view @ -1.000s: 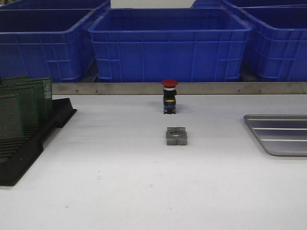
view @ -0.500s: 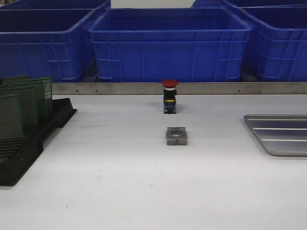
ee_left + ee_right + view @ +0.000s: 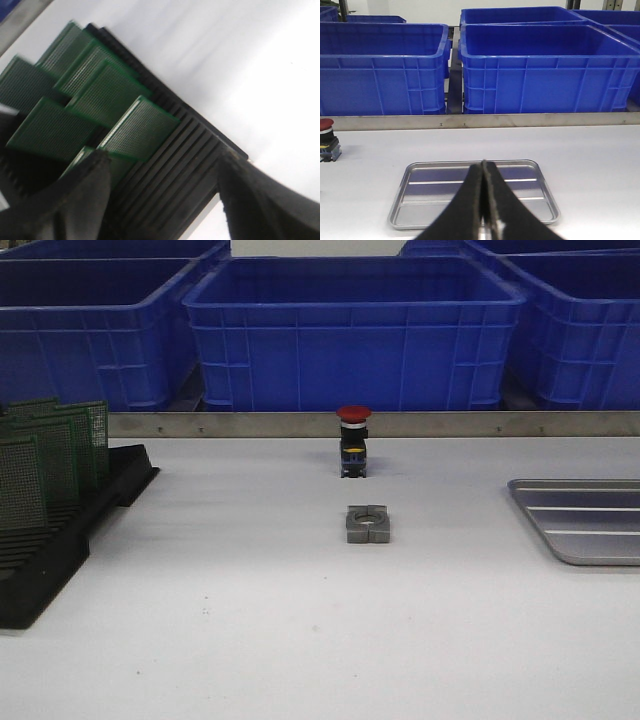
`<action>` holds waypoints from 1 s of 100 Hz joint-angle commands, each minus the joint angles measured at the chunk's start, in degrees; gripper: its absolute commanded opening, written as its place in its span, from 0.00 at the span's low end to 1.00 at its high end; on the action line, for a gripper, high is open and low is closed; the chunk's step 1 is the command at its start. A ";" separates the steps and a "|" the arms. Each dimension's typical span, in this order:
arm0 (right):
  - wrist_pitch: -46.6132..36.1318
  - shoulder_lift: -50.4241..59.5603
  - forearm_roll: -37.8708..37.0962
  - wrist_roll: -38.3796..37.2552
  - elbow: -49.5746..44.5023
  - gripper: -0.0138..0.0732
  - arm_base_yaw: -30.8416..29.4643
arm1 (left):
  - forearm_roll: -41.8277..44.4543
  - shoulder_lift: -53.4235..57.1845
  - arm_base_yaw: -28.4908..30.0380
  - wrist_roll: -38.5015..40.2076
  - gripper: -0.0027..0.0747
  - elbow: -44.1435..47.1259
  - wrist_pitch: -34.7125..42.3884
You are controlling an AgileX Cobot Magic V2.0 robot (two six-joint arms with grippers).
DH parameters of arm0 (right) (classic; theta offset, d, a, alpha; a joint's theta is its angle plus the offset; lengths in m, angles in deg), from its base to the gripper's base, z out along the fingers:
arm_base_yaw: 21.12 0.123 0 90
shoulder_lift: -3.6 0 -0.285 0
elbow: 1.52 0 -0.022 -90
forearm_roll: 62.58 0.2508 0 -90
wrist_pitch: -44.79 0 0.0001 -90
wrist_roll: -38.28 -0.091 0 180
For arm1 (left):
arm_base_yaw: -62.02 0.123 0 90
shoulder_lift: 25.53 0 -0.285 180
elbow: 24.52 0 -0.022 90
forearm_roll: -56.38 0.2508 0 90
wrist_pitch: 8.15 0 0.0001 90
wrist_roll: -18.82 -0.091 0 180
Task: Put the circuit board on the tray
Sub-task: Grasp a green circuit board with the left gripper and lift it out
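Note:
Several green circuit boards (image 3: 50, 455) stand upright in a black slotted rack (image 3: 60, 540) at the table's left edge. In the left wrist view the boards (image 3: 95, 95) and the rack (image 3: 180, 165) take up the left and lower middle of the picture. My left gripper (image 3: 162, 160) is open above the rack, one finger over the nearest board, nothing between the jaws. The silver tray (image 3: 585, 520) lies empty at the right edge. In the right wrist view my right gripper (image 3: 483, 167) is shut and empty, hovering in front of the tray (image 3: 420, 175). Neither arm shows in the front view.
A red-capped push button (image 3: 353, 440) stands mid-table, with a grey metal block (image 3: 367, 524) in front of it. Blue plastic bins (image 3: 350, 330) line the back behind a metal rail (image 3: 400, 424). The button also shows in the right wrist view (image 3: 327, 140).

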 commanded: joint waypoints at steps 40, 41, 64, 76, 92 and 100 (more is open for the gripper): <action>-4.32 1.39 -0.53 0.03 0.73 0.03 -0.21 | 2.56 -16.03 -0.55 -24.40 0.50 -13.88 -4.03; -4.32 1.39 -0.53 0.03 0.73 0.03 -0.21 | 2.71 -16.28 -0.55 -24.40 0.50 -13.91 -4.05; -4.32 1.39 -0.53 0.03 0.73 0.03 -0.21 | 4.05 -21.51 -1.67 -27.04 0.50 -14.75 -2.45; -4.32 1.39 -0.53 0.03 0.73 0.03 -0.21 | 4.18 -23.72 -1.86 -27.04 0.50 -14.75 -2.31; -4.32 1.39 -0.53 0.03 0.73 0.03 -0.21 | 4.80 -24.00 -1.86 -27.04 0.41 -14.75 -2.16; -4.32 1.39 -0.53 0.03 0.73 0.03 -0.21 | 4.80 -24.00 -1.86 -27.04 0.25 -14.75 -2.27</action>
